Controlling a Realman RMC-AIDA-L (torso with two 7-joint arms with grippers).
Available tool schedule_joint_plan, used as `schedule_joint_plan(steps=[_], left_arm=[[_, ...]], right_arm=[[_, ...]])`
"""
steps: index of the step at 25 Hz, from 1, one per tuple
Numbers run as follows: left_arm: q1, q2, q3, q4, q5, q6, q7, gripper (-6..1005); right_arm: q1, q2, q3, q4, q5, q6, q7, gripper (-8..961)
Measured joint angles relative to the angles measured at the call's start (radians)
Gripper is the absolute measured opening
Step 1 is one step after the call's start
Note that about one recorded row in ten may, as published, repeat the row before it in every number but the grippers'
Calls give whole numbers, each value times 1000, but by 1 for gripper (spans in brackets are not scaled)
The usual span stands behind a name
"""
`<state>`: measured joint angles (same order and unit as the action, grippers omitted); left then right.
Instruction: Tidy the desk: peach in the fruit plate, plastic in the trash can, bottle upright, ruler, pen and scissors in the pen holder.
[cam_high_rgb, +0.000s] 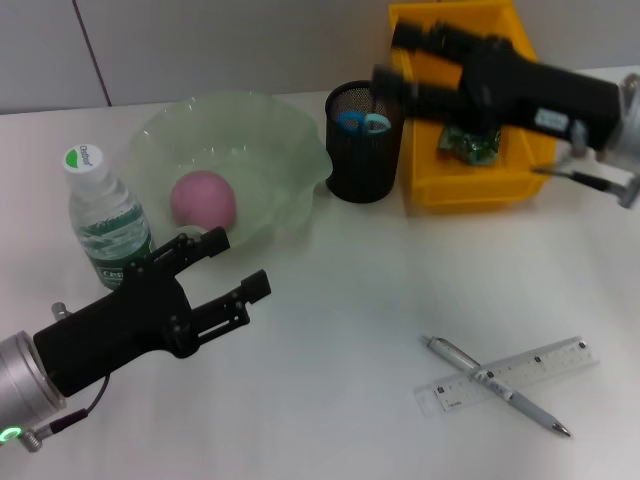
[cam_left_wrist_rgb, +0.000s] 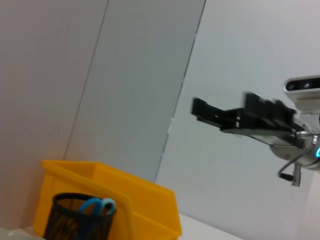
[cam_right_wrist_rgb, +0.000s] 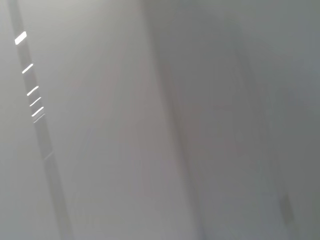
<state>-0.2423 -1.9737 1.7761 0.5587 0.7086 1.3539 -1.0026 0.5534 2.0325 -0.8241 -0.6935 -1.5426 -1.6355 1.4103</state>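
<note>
A: Right gripper (cam_high_rgb: 385, 72) up at 1 o'clock, hiding part of yellow bin; fingers blurred, cannot tell if parted. Left gripper (cam_high_rgb: 240, 268) at 8 o'clock, fingers apart, empty.

B: Scissors (cam_high_rgb: 361, 122) in holder, peach (cam_high_rgb: 203, 199) in fruit plate (cam_high_rgb: 287, 137), bottle (cam_high_rgb: 106, 219) upright, plastic (cam_high_rgb: 469, 143) in yellow bin (cam_high_rgb: 420, 190).

A: Left over: pen (cam_high_rgb: 493, 384) crossed on ruler (cam_high_rgb: 560, 360) at 5 o'clock.

B: Take pen first, mid-barrel, lift straight to avoid dragging ruler.

We see the right tool (cam_high_rgb: 392, 62) smeared by motion at the upper right of the head view, hiding part of the yellow bin (cam_high_rgb: 470, 175) and the green plastic (cam_high_rgb: 468, 146). Only blue scissor handles (cam_high_rgb: 362, 122) clear the pen holder (cam_high_rgb: 362, 160). The right wrist view is grey with dark bands and white glints.
</note>
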Motion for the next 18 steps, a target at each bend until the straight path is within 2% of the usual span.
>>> schedule_joint_plan(steps=[1,3,4,5,6,8,12,13,16,17,18], left_arm=[[0,0,0,0,0,0,0,797],[0,5,-24,-1,54,30,-21,797],[0,5,-24,-1,54,30,-21,797],[0,6,-47,-2,110,58,-33,797],[0,6,-47,-2,110,58,-33,797],[0,7,-69,-3,168,77,-45,797],[-5,9,-88,-5,256,93,-60,797],[-9,9,-100,-6,294,91,-58,797],[-12,0,-167,-8,393,86,-55,797],[-12,0,-167,-8,393,86,-55,797],[-13,-5,-197,-11,417,84,-56,797]], right_arm=[[0,0,0,0,0,0,0,816],[-4,-28,4,-96,-124,-110,92,816],[-4,-28,4,-96,-124,-110,92,816],[-1,-38,11,-154,-206,-172,136,816],[-1,-38,11,-154,-206,-172,136,816],[12,-43,21,-215,-305,-233,172,816],[48,-44,17,-297,-481,-321,207,815],[77,-42,11,-323,-575,-355,211,815],[118,-30,-63,-367,-720,-374,211,815],[118,-30,-63,-367,-720,-374,211,815],[126,-22,-106,-385,-761,-370,208,815]])
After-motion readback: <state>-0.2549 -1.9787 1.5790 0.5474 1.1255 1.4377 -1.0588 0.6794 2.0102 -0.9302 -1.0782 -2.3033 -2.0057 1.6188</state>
